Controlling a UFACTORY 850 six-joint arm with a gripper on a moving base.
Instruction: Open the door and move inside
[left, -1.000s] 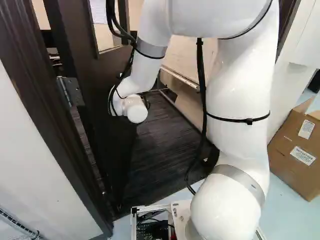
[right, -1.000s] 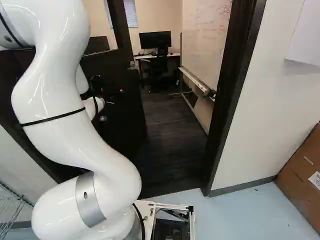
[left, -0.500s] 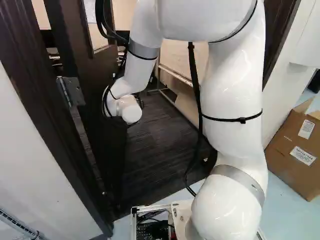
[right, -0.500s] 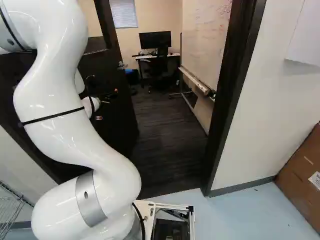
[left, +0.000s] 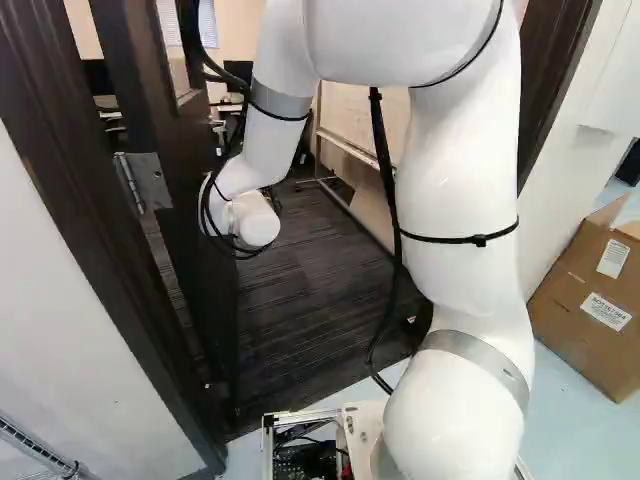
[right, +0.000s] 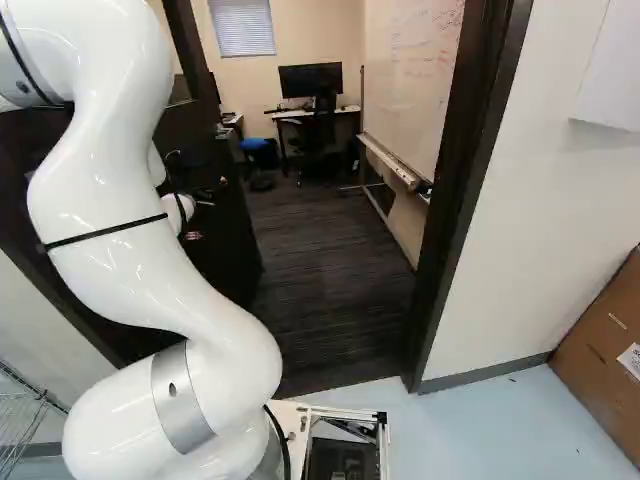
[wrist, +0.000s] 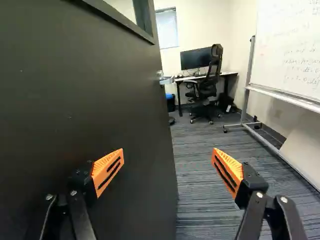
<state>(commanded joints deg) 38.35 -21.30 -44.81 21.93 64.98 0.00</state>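
In the right base view my gripper (right: 208, 208) is small and dark against the door (right: 232, 245), its orange pads just showing. The wrist view shows the gripper (wrist: 168, 162) with its fingers spread wide and nothing gripped. One finger lies over the dark door face (wrist: 85, 105), the other over the carpet beyond its free edge; whether the first touches the door cannot be told. The silver lever handle (wrist: 167, 79) is farther ahead on that edge. At the left of the left base view the hinge (left: 150, 182) joins the door, standing ajar into the room, to its frame.
The dark door frame (right: 455, 210) bounds the doorway on the right. Inside are a whiteboard on a wheeled stand (wrist: 286, 95), a desk with a monitor (wrist: 196, 58) and a chair (wrist: 206, 85). A cardboard box (left: 590, 300) stands outside, right of the arm.
The door has swung farther into the room, uncovering more carpet and a blue item by the desk. My forearm and wrist have shifted left with it. The base has not moved.
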